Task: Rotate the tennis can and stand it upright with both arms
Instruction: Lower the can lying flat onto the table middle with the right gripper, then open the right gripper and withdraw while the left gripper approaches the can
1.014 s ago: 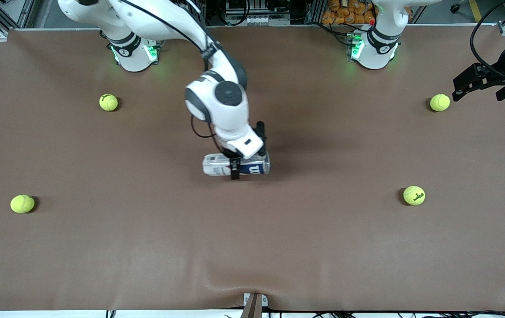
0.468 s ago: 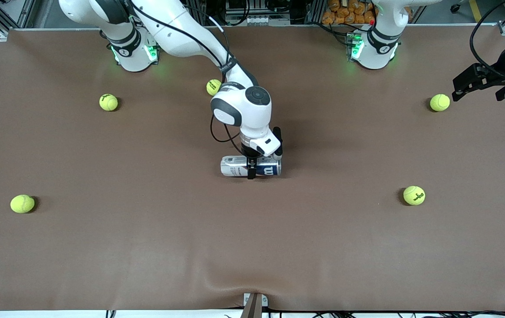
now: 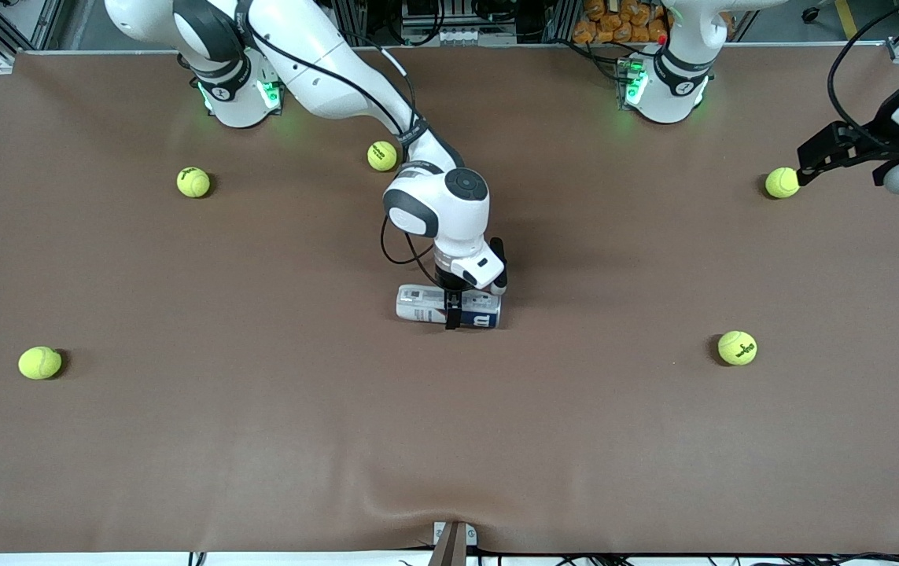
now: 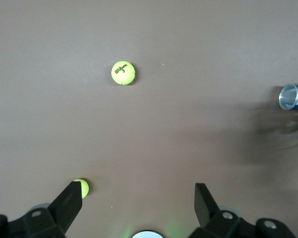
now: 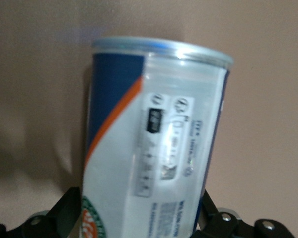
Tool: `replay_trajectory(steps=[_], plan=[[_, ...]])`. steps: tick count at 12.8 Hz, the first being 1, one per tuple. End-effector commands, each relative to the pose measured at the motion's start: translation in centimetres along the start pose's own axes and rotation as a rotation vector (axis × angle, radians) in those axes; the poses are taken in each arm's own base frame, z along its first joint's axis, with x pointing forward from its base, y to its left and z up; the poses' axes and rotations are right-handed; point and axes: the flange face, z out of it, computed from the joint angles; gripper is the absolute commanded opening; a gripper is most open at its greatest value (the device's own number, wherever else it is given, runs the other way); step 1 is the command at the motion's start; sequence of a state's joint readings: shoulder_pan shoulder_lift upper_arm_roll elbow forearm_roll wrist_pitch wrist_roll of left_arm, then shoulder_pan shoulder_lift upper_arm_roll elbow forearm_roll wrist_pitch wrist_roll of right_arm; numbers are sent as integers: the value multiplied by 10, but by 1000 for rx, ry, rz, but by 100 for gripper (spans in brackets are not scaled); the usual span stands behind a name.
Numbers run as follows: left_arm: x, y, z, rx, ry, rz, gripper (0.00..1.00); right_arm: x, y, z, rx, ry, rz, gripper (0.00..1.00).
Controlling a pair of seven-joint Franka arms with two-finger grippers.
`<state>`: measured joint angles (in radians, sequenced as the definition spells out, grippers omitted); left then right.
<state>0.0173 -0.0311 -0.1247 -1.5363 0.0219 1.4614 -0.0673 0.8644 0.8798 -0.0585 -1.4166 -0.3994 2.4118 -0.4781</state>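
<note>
Tennis can [image 3: 448, 306]: slim clear-plastic cylinder

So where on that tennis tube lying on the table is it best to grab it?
Across its round middle, from straight above. The tennis can lies on its side, so its curved flanks fit between the fingers there, just where the right gripper straddles it. The left gripper waits open.

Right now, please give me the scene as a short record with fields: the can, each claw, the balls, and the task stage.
tennis can: lying on its side near the table's middle, not upright
right claw: open, straddling the tennis can around its middle
left claw: open, waiting over the table's left arm end, beside a tennis ball
other tennis balls: four more, scattered on the brown table
stage: can gripped by neither arm
</note>
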Motion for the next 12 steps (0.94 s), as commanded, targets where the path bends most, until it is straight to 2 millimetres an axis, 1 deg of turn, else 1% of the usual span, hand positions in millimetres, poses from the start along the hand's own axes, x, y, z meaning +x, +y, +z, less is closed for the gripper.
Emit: replay_trajectory(steps=[1,2,3,5,7,8,9,11,12], plan=[[11,19,19,-64,-50,38,100,9,7,-26,-40,1,12,100],[16,24,28,-111,-73,33,100,5,15,-45,-37,-15,25,100],[20,28,36,-140,-91,33,100,4,13,-57,-16,-61,58,100],[32,40,61,-239,-151,28,100,7,11,-80,-19,-77,205,100],[50,53,101,-359,-244,-8,100,0,19,-108,-23,-99,330,100],[62,60,125,-442,-295,-28,100,-8,30,-125,-31,-96,394,100],[72,66,150,-523,-350,-43,100,-20,45,-144,-22,-81,452,100],[84,84,187,-638,-437,-69,100,-66,86,-169,57,-60,597,100],[88,92,204,-687,-472,-87,100,-84,100,-183,72,-60,644,100]])
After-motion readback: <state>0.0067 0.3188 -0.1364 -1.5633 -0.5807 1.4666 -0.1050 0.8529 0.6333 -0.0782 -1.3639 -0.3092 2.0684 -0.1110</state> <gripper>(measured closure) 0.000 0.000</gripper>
